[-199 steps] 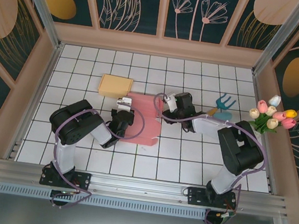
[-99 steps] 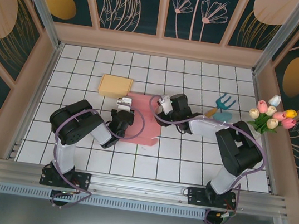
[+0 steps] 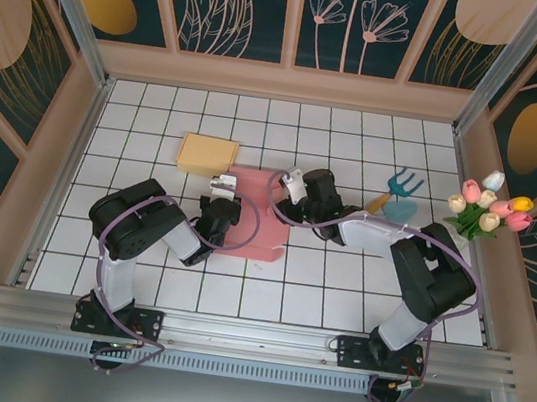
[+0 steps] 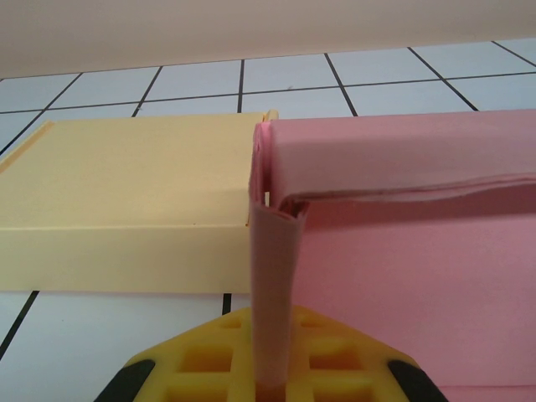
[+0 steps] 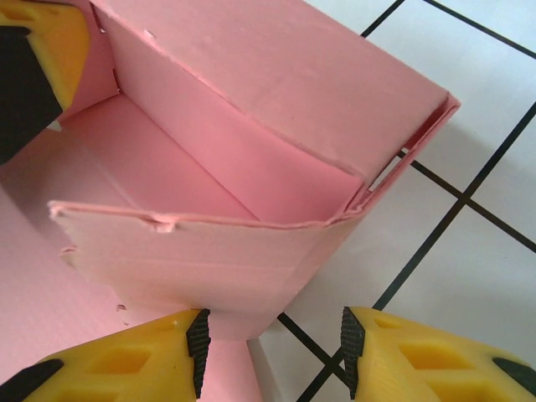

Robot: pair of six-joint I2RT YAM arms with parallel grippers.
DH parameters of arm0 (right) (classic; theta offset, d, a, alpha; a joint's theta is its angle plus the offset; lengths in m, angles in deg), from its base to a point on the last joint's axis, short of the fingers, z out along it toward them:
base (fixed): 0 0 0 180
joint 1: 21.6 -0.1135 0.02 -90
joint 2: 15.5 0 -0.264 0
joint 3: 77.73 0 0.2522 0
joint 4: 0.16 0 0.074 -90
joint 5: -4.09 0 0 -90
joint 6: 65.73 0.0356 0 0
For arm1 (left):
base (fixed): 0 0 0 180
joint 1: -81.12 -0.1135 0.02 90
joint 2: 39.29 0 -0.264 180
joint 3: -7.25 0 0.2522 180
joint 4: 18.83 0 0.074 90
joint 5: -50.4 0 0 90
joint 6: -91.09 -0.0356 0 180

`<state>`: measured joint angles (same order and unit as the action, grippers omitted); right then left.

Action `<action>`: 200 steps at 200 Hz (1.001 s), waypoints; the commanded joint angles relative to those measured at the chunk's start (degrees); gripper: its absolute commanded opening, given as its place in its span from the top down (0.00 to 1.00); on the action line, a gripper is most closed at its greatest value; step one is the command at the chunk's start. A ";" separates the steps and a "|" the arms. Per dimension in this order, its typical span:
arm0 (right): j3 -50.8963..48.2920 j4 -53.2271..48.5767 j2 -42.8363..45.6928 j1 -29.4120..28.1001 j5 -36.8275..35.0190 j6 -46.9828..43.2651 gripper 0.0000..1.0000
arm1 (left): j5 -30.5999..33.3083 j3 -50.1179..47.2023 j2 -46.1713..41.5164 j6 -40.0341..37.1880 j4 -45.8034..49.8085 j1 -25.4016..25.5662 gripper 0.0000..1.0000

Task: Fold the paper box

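Though arms overlap paper box (image 3: 263, 223) at centre of overhead view, hiding both contact points, wrist views help. Left gripper (image 3: 221, 192): pinched together on thin upright pink flap (image 4: 273, 285), bottom centre of its view; yellow box (image 4: 126, 193) behind, at left. Paper box on tiled table (image 3: 160, 114), between both grippers. Right gripper (image 5: 268, 360): jaws apart, box corner just above gap; contact unclear.

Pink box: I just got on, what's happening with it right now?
Both arms are working on the pink paper box, which lies partly folded on the table. The left gripper has its jaws shut on a flap at the box's left edge, beside a flat yellow box. The right gripper sits at the far right corner, jaws open by a raised wall. Folding isn't finished.
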<state>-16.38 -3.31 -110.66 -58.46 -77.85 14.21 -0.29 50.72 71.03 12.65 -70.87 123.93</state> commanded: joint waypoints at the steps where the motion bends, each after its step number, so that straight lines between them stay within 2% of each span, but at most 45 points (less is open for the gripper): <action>1: 0.95 3.35 -0.58 -0.48 -1.90 1.40 0.51 | -0.99 0.34 1.30 -1.58 0.85 0.26 1.00; 43: 0.84 8.20 -2.88 -0.87 -4.95 3.30 0.52 | -1.33 0.32 1.21 -1.92 0.87 0.26 1.00; 138: -0.68 19.87 -7.08 -4.00 -19.90 7.49 0.59 | -1.51 0.39 1.22 -2.07 1.25 0.21 1.00; 200: -1.21 22.33 -8.23 -4.62 -27.05 9.96 0.65 | -1.43 0.43 1.25 -1.95 1.18 0.26 1.00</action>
<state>-17.23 13.35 -118.22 -63.29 -98.20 21.73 0.02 51.25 71.03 12.65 -70.93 123.76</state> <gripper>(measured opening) 0.350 0.105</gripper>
